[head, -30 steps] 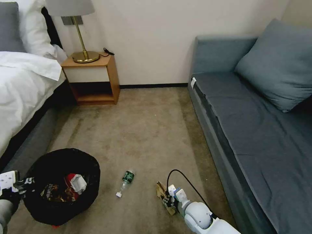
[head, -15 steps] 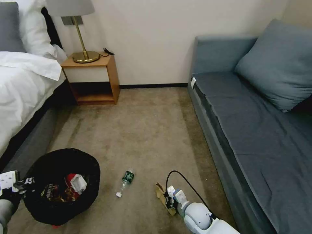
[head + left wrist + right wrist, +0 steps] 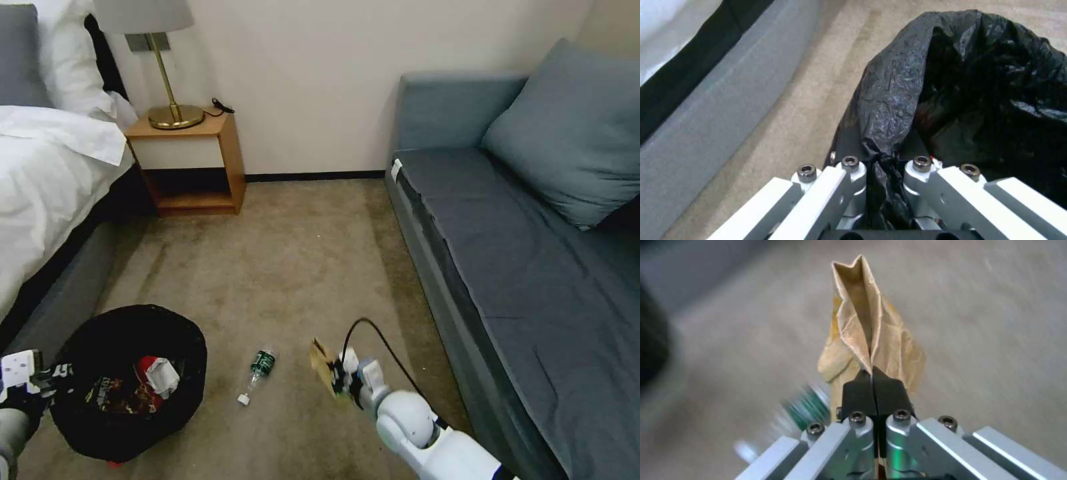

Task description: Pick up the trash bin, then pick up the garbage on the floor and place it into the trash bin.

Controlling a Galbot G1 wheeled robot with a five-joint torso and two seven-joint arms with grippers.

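Tan crumpled paper bag [image 3: 322, 365] at lower centre of the head view, pinched between the clenched black pads [image 3: 859, 394] of the right gripper [image 3: 341, 377], above the beige carpet [image 3: 293, 267]. Clear plastic bottle with green label [image 3: 257, 373] just left, lying on the carpet. Round bin lined with crinkly black plastic [image 3: 127, 380] at lower left, its liner edge clamped by the left gripper [image 3: 882, 166]; red packet [image 3: 145, 365] inside.

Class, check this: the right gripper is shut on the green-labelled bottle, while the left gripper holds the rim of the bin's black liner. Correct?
One error: the right gripper is shut on the paper bag, as the right wrist view shows. The bottle lies on the carpet. The left gripper does hold the liner.
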